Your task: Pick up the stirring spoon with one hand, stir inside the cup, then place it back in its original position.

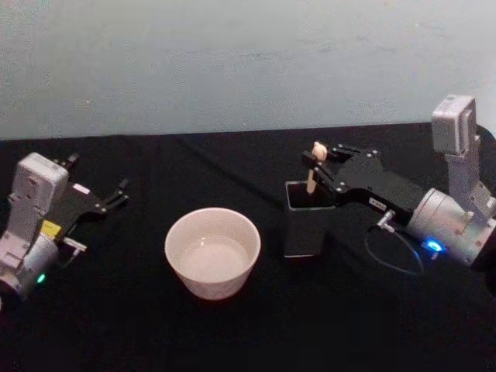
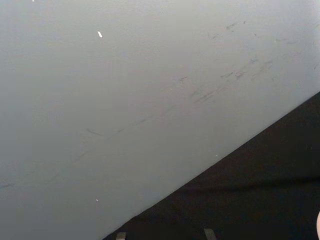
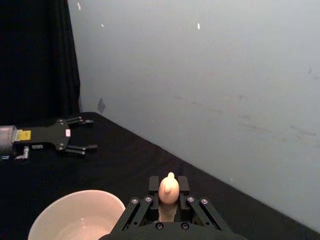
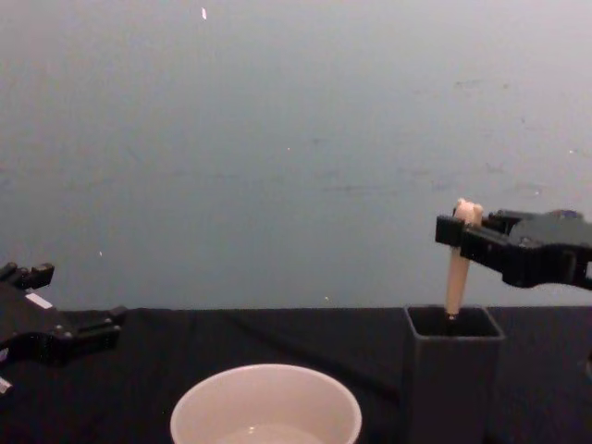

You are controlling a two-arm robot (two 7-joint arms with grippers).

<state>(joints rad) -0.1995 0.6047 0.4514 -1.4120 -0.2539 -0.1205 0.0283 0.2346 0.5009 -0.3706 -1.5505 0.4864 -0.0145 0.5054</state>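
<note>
We see a black cloth-covered table [image 1: 232,341] before a pale, scuffed wall [image 1: 232,62]. At lower centre of the head view stands the cup [image 1: 212,253], a wide round vessel of smooth cream-pink material with a thin rim; in the chest view its lower part is cut off by the bottom edge. Just right of it, apart from it, stands the holder [image 1: 304,221], a tall dark grey square box with thin walls and an open top.

The stirring spoon [image 1: 313,174] stands in the holder with its long axis nearly upright, tilted slightly, its knobby beige-pink tip pointing up. Its bowl and metal neck are hidden inside the holder.

The right gripper [image 1: 316,159] reaches in from the right edge, its black fingers [image 3: 154,184] closed on the spoon's handle just below the knob; in the right wrist view we see the knob between the two pads at lower centre.

The left gripper [image 1: 120,191] rests at the left edge of the head view, well apart from the cup, its black fingers spread and holding nothing.
</note>
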